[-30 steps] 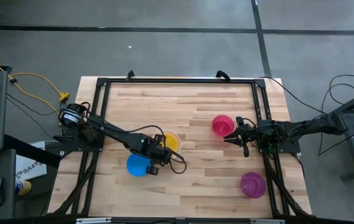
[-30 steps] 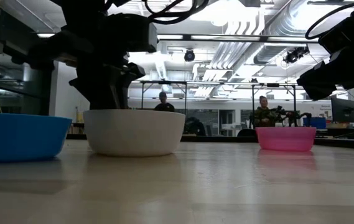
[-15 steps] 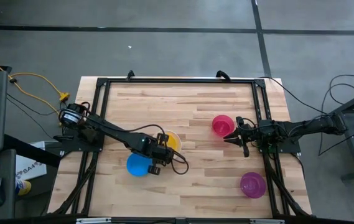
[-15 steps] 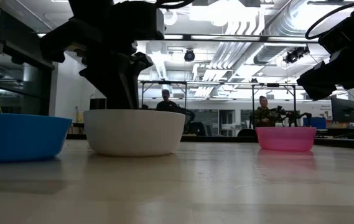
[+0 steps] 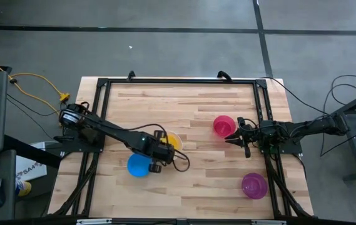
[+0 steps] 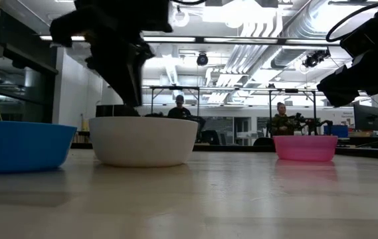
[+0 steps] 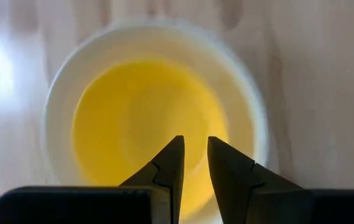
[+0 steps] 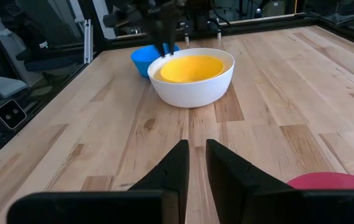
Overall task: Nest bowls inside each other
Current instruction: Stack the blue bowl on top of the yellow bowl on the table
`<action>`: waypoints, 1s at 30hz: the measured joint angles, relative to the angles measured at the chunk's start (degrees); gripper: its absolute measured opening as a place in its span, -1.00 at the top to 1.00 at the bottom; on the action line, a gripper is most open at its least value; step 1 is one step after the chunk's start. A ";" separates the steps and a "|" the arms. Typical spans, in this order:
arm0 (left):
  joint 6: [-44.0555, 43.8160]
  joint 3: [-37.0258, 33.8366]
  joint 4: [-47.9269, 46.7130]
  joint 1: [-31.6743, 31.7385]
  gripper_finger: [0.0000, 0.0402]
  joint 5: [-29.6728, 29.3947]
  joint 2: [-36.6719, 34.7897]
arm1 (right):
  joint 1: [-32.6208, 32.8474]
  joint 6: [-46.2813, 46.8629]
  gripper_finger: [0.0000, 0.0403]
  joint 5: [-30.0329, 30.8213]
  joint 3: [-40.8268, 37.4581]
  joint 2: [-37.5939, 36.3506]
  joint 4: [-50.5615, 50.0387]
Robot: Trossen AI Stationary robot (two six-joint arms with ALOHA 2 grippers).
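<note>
Smooth round yellow bowl (image 7: 144,121) sat nested in white bowl (image 7: 251,106) on wood bench (image 8: 270,118); my left tool (image 7: 193,155) hung above, released w/ narrow gap.

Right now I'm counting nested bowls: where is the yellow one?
The yellow bowl sits inside the white bowl, left of the table's centre in the high view, beside the blue bowl and under the left tool.

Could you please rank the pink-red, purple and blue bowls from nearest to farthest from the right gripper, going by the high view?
From the right gripper:
1. Pink-red bowl, just beside the gripper, toward the table's far edge.
2. Purple bowl, near the front right corner.
3. Blue bowl, across the table by the left arm.
</note>
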 joint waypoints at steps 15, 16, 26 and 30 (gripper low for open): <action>-17.50 0.37 -13.44 0.23 0.65 -1.78 -5.17 | -0.02 -0.02 0.76 0.00 0.01 -0.02 -0.01; -17.49 0.37 -14.11 0.01 0.65 -1.78 -5.17 | 0.00 0.00 0.76 0.00 0.02 0.00 0.01; -19.39 -7.68 -11.92 -2.47 0.65 -1.98 -13.02 | -0.01 -0.01 0.76 0.00 0.00 -0.02 0.01; -19.24 -13.81 -7.39 -3.57 0.65 -1.96 -17.67 | 0.00 -0.01 0.76 0.00 0.02 0.00 0.01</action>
